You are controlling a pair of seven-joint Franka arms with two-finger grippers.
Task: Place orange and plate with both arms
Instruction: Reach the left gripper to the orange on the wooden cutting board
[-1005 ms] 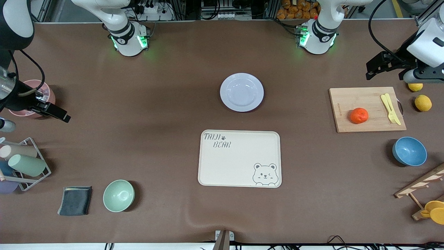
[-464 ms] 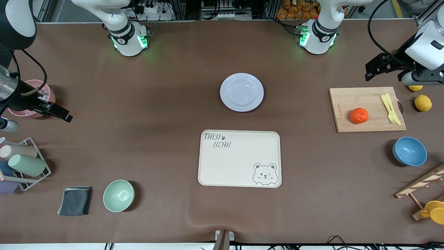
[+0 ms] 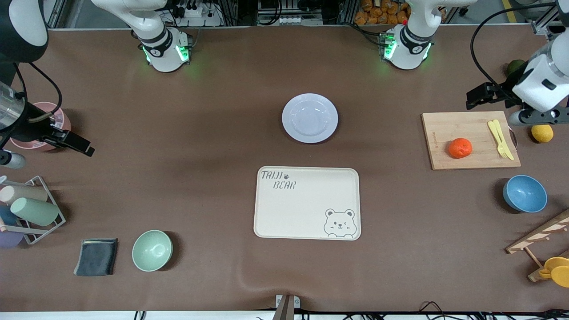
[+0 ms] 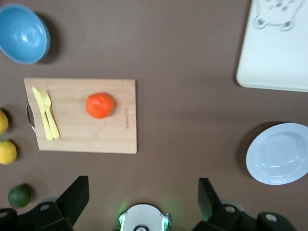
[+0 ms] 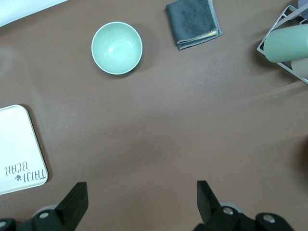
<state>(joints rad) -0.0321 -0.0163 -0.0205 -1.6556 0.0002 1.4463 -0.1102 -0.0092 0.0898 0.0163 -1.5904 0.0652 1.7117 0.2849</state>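
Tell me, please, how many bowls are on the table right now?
3. The blue bowl sits at the left arm's end, nearer the front camera than the cutting board. The green bowl sits toward the right arm's end, beside the grey cloth. The pink bowl sits half covered by the right arm.

In the front view the left arm (image 3: 540, 84) covers one lemon and part of the other lemon (image 3: 542, 133) and the green fruit (image 3: 514, 66). The pink bowl (image 3: 53, 129) sits half covered by the right arm (image 3: 26, 124). The rack (image 3: 31, 213) is cut by the edge.
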